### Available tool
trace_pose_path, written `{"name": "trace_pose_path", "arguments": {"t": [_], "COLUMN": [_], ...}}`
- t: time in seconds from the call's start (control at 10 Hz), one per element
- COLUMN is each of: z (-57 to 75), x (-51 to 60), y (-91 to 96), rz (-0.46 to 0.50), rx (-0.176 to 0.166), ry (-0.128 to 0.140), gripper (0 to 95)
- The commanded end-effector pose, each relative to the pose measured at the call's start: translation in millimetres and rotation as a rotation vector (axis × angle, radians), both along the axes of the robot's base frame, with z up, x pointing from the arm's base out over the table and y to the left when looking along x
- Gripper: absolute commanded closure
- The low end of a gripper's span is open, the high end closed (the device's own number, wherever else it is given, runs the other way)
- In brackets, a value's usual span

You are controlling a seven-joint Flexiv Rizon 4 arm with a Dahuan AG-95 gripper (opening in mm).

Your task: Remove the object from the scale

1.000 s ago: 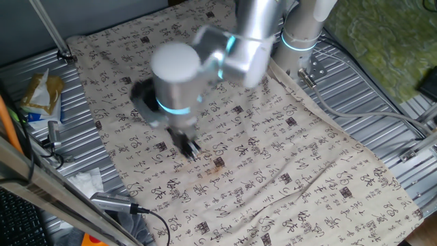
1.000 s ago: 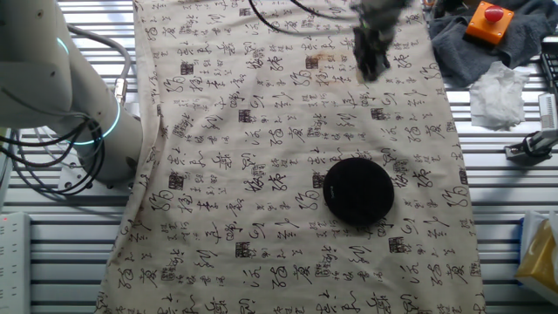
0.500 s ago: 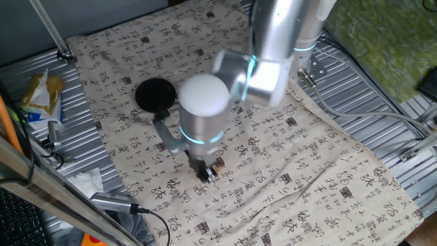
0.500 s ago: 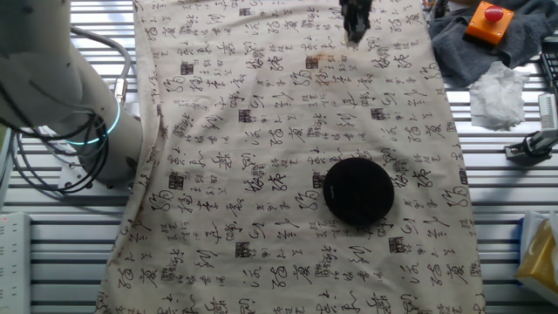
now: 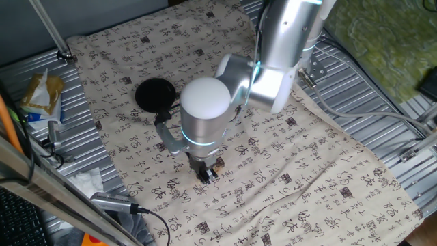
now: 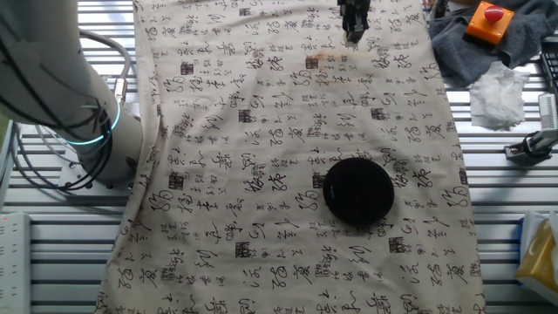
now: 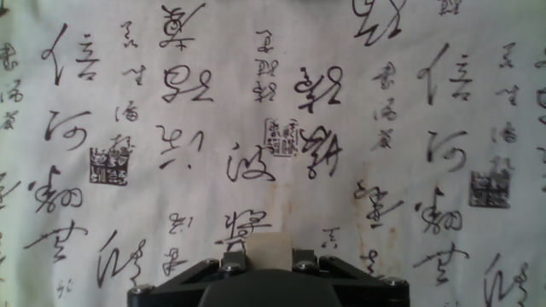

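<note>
The scale (image 5: 153, 93) is a flat round black disc on the printed cloth, with nothing on it; it also shows in the other fixed view (image 6: 358, 190). The object (image 7: 269, 246), a tiny pale tan block, sits between my fingers at the bottom of the hand view. My gripper (image 7: 269, 256) is shut on it, just above the cloth. In one fixed view the gripper (image 5: 208, 174) is well in front and to the right of the disc, next to a rusty-brown stain (image 5: 219, 162). In the other fixed view the gripper (image 6: 353, 30) is over the cloth at the picture's top edge.
A dark cloth with an orange box and red button (image 6: 486, 19) and a white tissue (image 6: 501, 87) lie beside the printed cloth. A pack of tissues and a cable (image 5: 130, 205) lie on the ribbed metal table at the left.
Over the last second my gripper moved away from the disc with the block, toward the stain and down near the cloth. In the last half second it barely moved.
</note>
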State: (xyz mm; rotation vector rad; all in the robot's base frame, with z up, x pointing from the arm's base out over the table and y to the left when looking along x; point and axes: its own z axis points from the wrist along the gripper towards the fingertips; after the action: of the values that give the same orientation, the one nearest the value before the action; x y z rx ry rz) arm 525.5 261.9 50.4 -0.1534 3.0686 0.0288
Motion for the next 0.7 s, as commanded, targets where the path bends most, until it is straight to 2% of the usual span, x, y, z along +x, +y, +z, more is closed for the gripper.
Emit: {"name": "trace_pose_path", "arguments": {"t": [0.1,0.7], "z": [-3.4,-15.2], "x": [1.0,2.5], "y": [1.3,1.1], "rz": [-0.004,-0.023], "rx": [0.003,0.002], "ry": [-0.002,-0.006], "gripper": [95.0,95.0]}}
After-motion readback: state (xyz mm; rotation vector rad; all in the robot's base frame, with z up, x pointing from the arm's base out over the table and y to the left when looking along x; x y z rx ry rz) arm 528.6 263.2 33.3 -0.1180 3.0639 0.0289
